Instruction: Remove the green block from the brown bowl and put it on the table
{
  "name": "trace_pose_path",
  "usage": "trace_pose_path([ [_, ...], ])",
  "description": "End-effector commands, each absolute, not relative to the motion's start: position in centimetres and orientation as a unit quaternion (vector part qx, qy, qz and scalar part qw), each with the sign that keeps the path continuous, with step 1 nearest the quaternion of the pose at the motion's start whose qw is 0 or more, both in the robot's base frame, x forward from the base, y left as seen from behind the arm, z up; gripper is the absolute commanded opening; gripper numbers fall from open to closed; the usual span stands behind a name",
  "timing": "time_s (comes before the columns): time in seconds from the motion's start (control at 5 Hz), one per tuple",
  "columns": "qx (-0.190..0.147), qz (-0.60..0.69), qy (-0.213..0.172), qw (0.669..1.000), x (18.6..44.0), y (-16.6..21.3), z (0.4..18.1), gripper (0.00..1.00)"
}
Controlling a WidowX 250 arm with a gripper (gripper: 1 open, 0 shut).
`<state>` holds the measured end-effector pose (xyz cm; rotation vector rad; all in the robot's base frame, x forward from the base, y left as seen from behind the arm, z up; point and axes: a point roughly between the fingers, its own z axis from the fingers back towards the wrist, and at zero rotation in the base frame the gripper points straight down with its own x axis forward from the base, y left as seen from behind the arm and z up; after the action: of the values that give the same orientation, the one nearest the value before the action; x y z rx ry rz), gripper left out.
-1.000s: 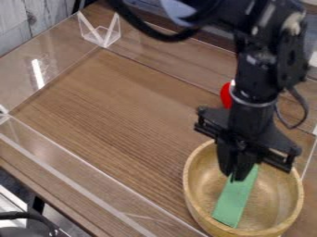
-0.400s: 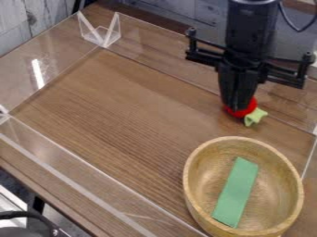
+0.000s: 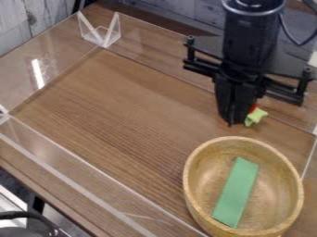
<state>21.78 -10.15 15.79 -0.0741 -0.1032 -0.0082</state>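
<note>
A pale, whitish surface [image 3: 31,17] fills the upper left of the frame, crossed by faint seams. Along the top edge, behind the work area, run dark blurred shapes [image 3: 148,9], too indistinct to identify. In the lower left corner, below the near edge, sit dark cables or hardware [image 3: 25,222] on a light floor. Lighting is even and soft.

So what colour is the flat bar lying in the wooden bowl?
Plain light green; the flat bar shows clearly in the single camera view.
</note>
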Motion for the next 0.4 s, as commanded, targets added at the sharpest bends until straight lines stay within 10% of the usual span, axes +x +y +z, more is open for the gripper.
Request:
trace_pose_path([
  [0.0,-0.043,-0.008,-0.063,0.997,21.1,-11.5,15.8,0.0],
  [0.2,-0.041,-0.006,-0.056,0.998,20.5,-12.6,14.4,0.0],
])
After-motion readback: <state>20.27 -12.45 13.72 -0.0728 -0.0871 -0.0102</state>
